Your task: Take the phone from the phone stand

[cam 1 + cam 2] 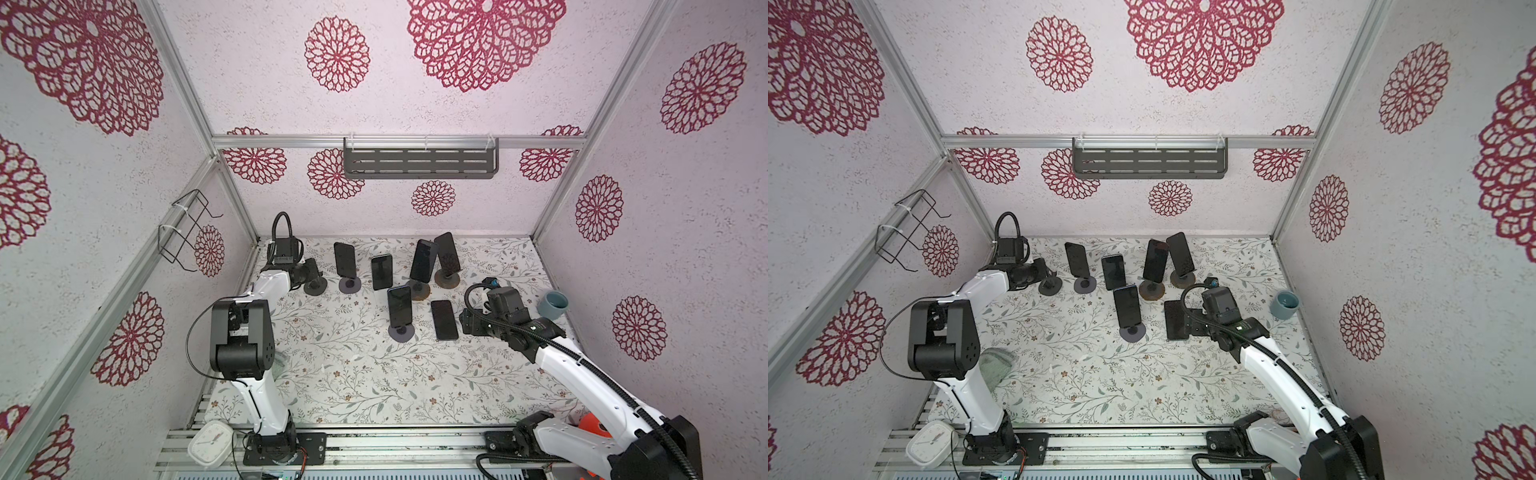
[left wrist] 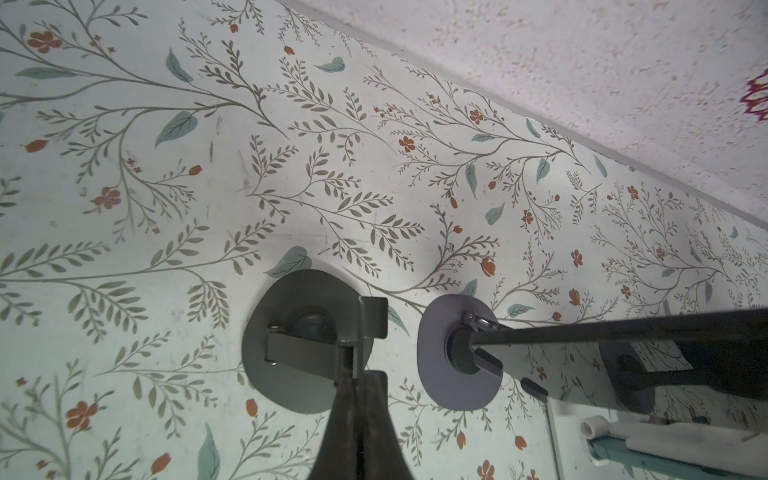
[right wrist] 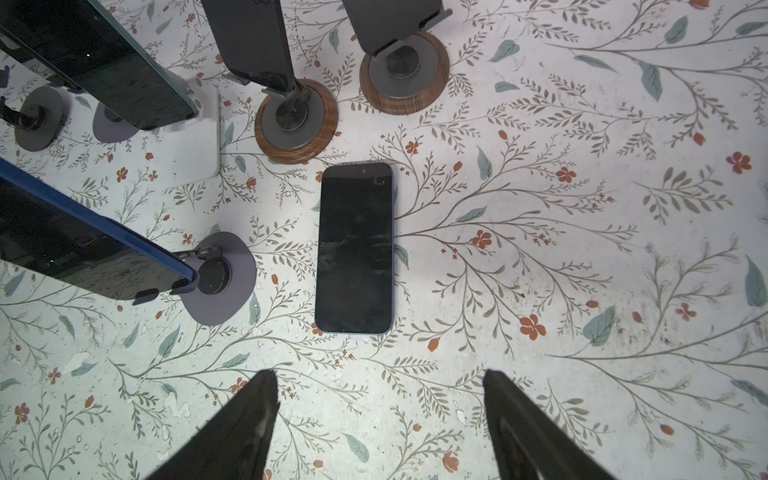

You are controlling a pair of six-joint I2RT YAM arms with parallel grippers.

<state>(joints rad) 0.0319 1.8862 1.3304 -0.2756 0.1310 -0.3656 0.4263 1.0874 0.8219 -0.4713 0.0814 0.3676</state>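
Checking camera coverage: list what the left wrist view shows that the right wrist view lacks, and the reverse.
Left wrist only: the back wall; the shut left claw pinching the plate of the empty dark grey stand. Right wrist only: the open right claw, a phone lying flat, two wood-based stands. Both: floral tabletop, lavender stand base.

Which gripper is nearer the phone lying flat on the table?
Right. The right gripper hovers just short of the flat phone; the left gripper is far off at the empty stand.

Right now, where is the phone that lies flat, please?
In both top views the flat phone lies right of centre, between the purple stand and the open right gripper.
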